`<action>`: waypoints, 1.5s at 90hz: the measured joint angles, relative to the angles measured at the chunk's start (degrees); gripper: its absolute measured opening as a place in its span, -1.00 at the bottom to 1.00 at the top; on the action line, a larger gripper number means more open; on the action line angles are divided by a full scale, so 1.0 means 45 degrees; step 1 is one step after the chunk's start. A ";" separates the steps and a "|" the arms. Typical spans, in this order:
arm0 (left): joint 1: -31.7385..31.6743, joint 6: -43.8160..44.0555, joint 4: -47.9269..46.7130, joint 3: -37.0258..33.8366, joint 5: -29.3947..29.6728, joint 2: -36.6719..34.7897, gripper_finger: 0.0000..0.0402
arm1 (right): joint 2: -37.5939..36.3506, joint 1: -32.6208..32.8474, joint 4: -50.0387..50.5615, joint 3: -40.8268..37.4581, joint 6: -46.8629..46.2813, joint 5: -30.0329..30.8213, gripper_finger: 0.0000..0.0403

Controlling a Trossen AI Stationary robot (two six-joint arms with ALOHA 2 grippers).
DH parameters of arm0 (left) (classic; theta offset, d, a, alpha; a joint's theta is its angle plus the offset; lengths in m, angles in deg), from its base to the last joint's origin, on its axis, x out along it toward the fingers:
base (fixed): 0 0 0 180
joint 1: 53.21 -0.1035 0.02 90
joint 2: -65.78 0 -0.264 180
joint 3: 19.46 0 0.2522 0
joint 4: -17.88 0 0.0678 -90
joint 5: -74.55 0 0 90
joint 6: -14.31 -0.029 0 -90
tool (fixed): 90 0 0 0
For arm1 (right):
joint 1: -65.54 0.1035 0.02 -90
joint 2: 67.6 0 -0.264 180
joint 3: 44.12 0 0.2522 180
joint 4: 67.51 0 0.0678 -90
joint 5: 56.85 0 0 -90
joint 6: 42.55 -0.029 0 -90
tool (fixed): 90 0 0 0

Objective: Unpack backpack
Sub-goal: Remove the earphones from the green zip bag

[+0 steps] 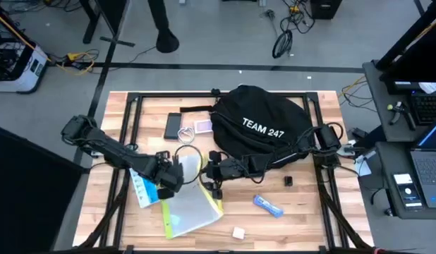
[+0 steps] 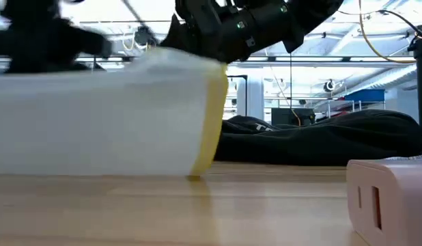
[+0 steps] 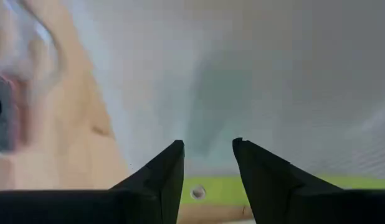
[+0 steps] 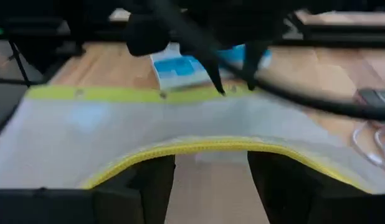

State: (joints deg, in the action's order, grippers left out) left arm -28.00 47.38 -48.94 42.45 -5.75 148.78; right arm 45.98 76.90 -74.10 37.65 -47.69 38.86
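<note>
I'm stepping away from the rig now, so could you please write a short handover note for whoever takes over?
Left tool: open, over the clear pouch.
Right tool: open, at the pouch's yellow zip edge.
Backpack: far side of the table.
Done: pouch, phone, blue packet and other small items lie on the table.
Left: check the backpack; its inside is not visible.

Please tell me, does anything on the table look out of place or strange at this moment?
Only the translucent zip pouch with yellow edging: it is lifted and bowed between the left gripper and right gripper, not flat. The black fabric backpack lies slumped, as expected.
</note>
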 joint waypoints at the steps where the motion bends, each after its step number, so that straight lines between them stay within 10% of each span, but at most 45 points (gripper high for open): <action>1: 0.0051 0.0091 0.0085 -0.0149 -0.0094 -0.0056 -0.33 | 0.0000 0.0000 0.0027 0.0000 -0.0003 0.0003 -0.06; 38: -0.0322 -0.1067 0.3782 -0.3357 -0.1423 -0.0771 -0.33 | 0.0000 0.0000 0.0614 0.0005 -0.0046 -0.0005 -0.07; 90: -0.1592 -0.3448 0.8657 -0.3480 -0.1170 0.0526 -0.33 | -0.0001 -0.0286 0.2482 0.0010 -0.0711 0.0005 -0.07; 118: -0.1616 -0.3527 0.9077 -0.3460 -0.1238 0.0817 -0.33 | -0.0002 -0.0078 0.7432 0.0005 -0.1728 0.0034 -0.07; 135: -0.1637 -0.3834 0.9865 -0.3516 -0.1210 0.0887 -0.33 | 0.0391 0.0185 0.4902 -0.0102 -0.1237 0.0034 -0.07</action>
State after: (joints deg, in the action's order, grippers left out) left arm -35.37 30.12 -4.55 26.63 -11.19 152.77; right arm 47.74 77.73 -52.04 37.19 -53.26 39.02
